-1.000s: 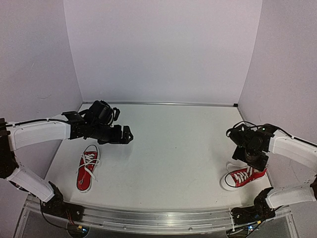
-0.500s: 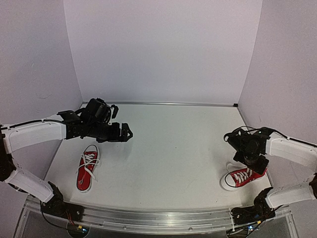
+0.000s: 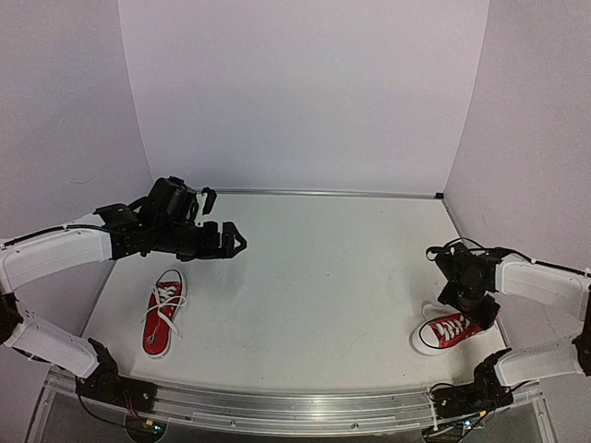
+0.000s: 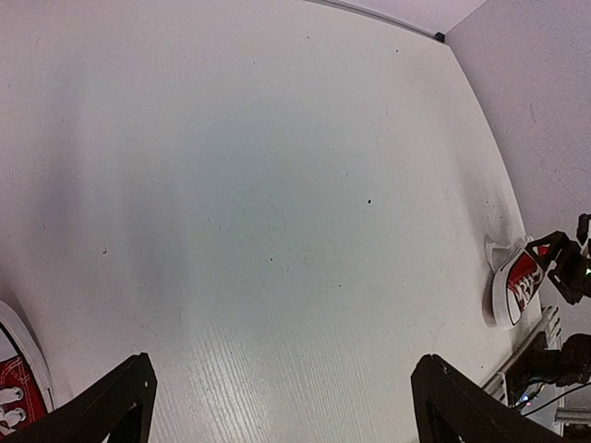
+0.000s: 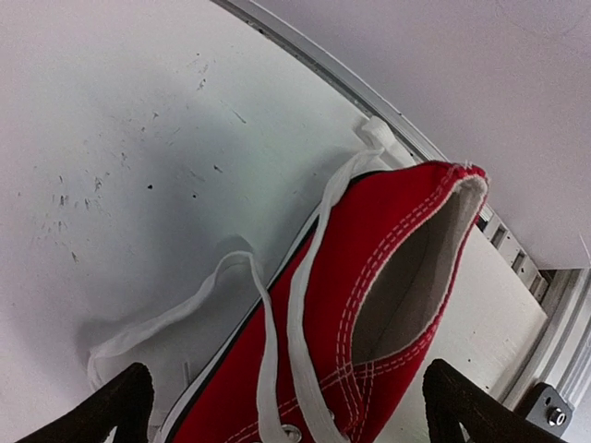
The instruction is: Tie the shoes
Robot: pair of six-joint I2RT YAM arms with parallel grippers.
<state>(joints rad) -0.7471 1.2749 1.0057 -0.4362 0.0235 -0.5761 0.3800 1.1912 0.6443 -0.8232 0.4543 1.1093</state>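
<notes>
Judging by slack white laces [image 5: 263, 323], the small red canvas sneakers [image 3: 163, 312] were left untied; left pincer [image 4: 282, 397] and right pincer [image 5: 286, 401] were held open, empty.

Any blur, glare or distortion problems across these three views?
Top external: even soft light, no glare; the front rail bows from lens distortion. Left wrist: a broad soft shadow bands the table; the right shoe is small but sharp. Right wrist: same shoe crisp, stitching readable, dim shadow under its laces.

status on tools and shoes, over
Both tools open, empty: left tool over table, right tool just above right red sneaker. Laces untied; left red sneaker untouched. Nothing blocking.
</notes>
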